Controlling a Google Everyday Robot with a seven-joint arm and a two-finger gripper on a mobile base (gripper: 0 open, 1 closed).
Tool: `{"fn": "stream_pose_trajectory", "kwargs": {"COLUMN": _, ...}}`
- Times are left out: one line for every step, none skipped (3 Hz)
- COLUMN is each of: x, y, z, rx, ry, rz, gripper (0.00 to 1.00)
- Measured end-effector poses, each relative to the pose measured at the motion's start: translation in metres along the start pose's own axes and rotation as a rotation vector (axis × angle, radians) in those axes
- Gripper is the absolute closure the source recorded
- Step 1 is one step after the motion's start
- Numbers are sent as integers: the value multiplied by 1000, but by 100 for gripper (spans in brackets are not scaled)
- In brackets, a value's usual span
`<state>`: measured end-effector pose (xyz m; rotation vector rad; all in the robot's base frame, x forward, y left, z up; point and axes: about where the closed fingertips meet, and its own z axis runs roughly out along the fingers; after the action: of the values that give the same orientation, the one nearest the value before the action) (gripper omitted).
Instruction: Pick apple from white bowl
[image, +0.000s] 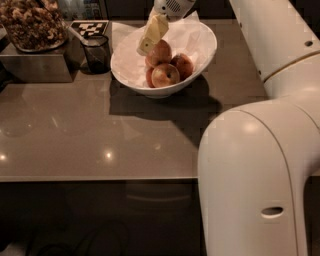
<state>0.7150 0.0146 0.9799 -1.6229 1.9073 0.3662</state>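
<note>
Above grey counter (75, 135), gripper (145, 48) rests against apple (163, 51) inside white bowl (208, 48).

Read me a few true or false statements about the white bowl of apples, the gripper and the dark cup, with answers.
1. The wide glossy white bowl holds several apples. True.
2. The gripper hovers over the small dark cup. False: it is at the bowl, right beside the top reddish-orange apple.
3. The dark cup stands left of the bowl. True.
4. Blue cloth lines the bowl. False: crinkled white paper lines it.
</note>
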Motion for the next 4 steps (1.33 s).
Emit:
{"fn": "stream_pose_trajectory", "kwargs": {"x": 6, "y": -8, "z": -2, "rx": 23, "ry": 6, "rz": 27, "gripper": 18}}
{"fn": "stream_pose_trajectory", "kwargs": {"x": 10, "y": -14, "z": 0, "rx": 35, "ry": 16, "rz": 40, "gripper": 15}}
{"fn": "stream_pose_trajectory", "kwargs": {"x": 13, "y": -18, "z": 5, "rx": 47, "ry": 30, "rz": 58, "gripper": 15}}
{"fn": "stream_pose_trajectory", "kwargs": {"x": 18, "y": -21, "z": 13, "rx": 54, "ry": 54, "rz": 88, "gripper": 13}}
